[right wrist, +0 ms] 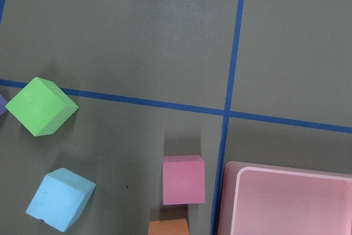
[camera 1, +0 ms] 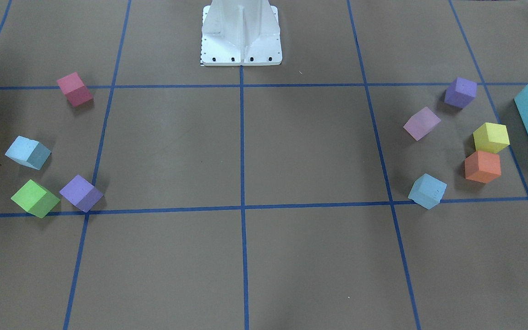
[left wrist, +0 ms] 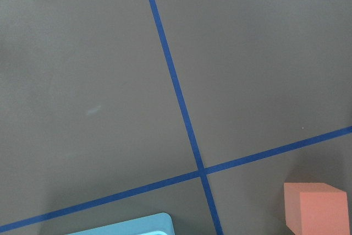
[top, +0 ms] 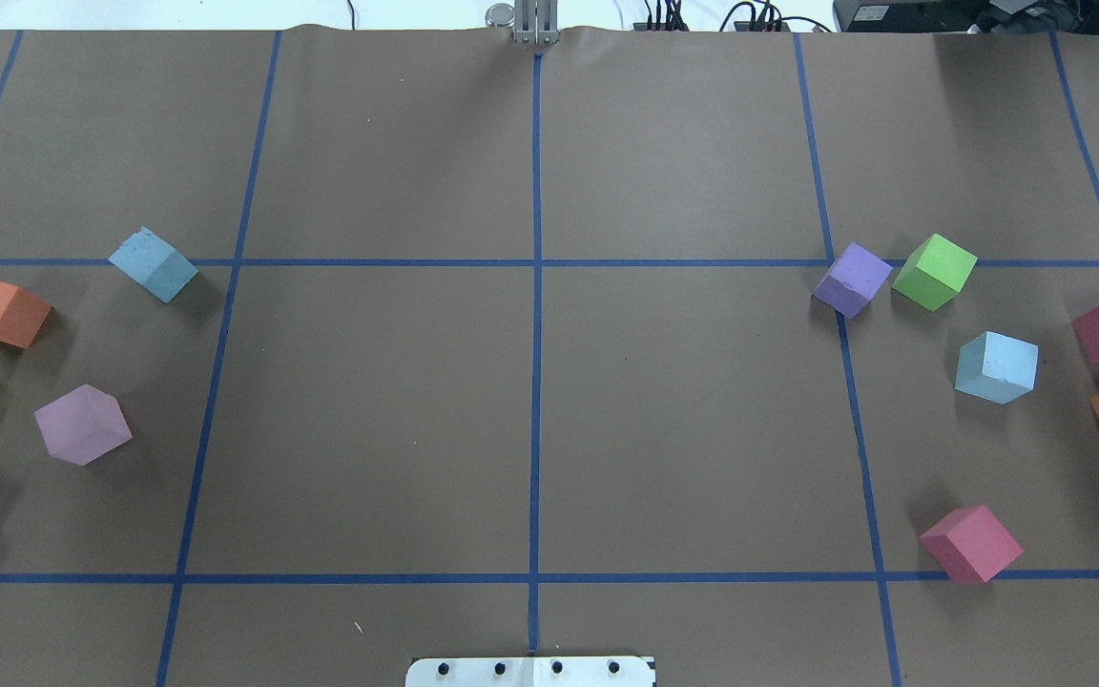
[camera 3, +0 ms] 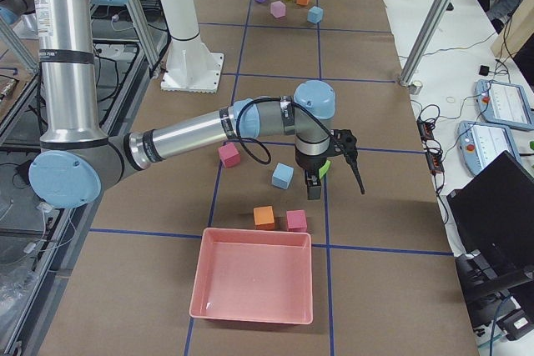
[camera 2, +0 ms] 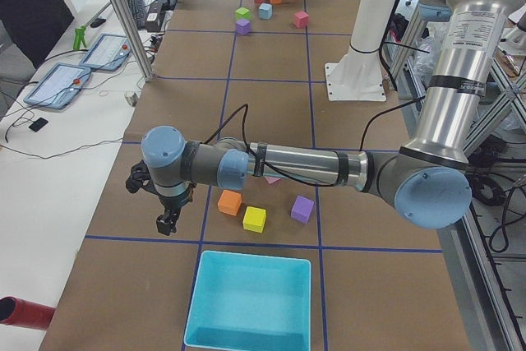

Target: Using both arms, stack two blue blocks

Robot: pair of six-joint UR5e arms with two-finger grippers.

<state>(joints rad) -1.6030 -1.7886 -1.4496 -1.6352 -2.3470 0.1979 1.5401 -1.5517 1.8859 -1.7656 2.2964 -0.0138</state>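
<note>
1. Find the first blue block (top: 153, 264) on the robot's left half of the table (top: 368, 429), flat on the brown paper, just beside a crossing of taped lines and touching nothing.
2. Find the second blue block (top: 996, 367) well apart from it on the right half, near a green block (top: 934, 272) and a purple block (top: 853, 279) but touching neither. Free on every side, so probably easy to pinch from above.
3. Take that split as the likely reason for two arms: one cube in each arm's half, with bare middle squares between them as a fair place to build the stack.
4. Turn to the side view from the robot's right for the right gripper (camera 3: 314, 188): pointing down, above the table, just beside the second blue block on its green-block side. Its fingers are apart. In the right wrist view, note that block low in the left corner, so not centred beneath the tool.
5. Turn to the side view from the robot's left for the left gripper (camera 2: 168, 221): pointing down near an orange block (camera 2: 229, 201) and the turquoise bin (camera 2: 255, 257), with no blue cube in the left wrist view. Again the fingers are apart.
6. Judge the stacking not yet begun: both cubes on the table, neither lifted. Expect each arm to need lining up over its own cube first, the left arm by the wider margin.
</note>
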